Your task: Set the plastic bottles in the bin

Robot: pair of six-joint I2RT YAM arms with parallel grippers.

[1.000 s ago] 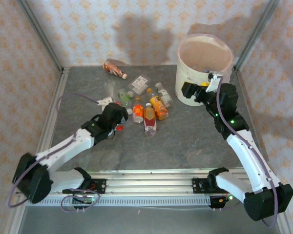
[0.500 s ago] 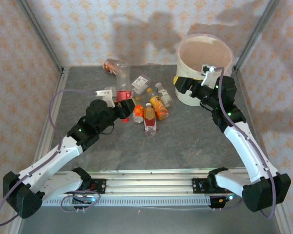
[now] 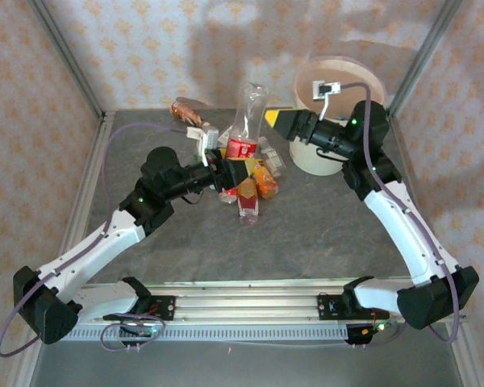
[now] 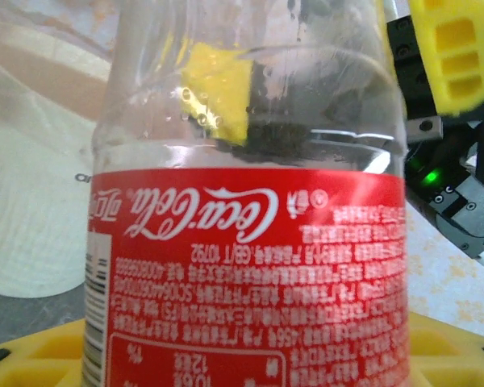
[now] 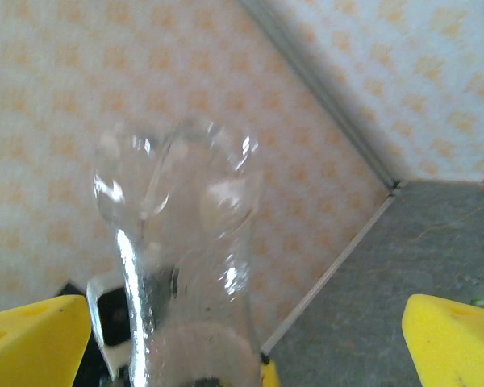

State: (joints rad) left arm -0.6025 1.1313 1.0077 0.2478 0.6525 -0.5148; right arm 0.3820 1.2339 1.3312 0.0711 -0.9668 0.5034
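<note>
**A:** Where is the bottle that matters now?

**B:** The left gripper (image 3: 224, 167) is clamped on a cola bottle (image 3: 244, 129) at its red label. It holds the bottle in the air above the other bottles (image 3: 252, 184), which lie in a heap on the grey table (image 3: 306, 234).

**A:** How does its long axis run?

**B:** Almost upright, leaning a little to the right. The clear lobed end is on top; I think this is the base.

**A:** And the right gripper (image 3: 284, 122)?

**B:** Its jaws are apart, and it is just to the right of the clear upper part. In the right wrist view the bottle stands between the two yellow fingers, and neither finger seems to touch it.

**A:** Where is the bin (image 3: 319, 161)?

**B:** At the far right, behind the right gripper, so the right arm is nearer to it. I judge that a handover is coming, and the right jaws must close across the upper body.

**A:** Any risk?

**B:** The wall is thin, smooth, clear plastic with some drops inside. The bottle looks empty and light, so it may dent or slip. The white bin is round, wide and lined with a clear bag.
</note>
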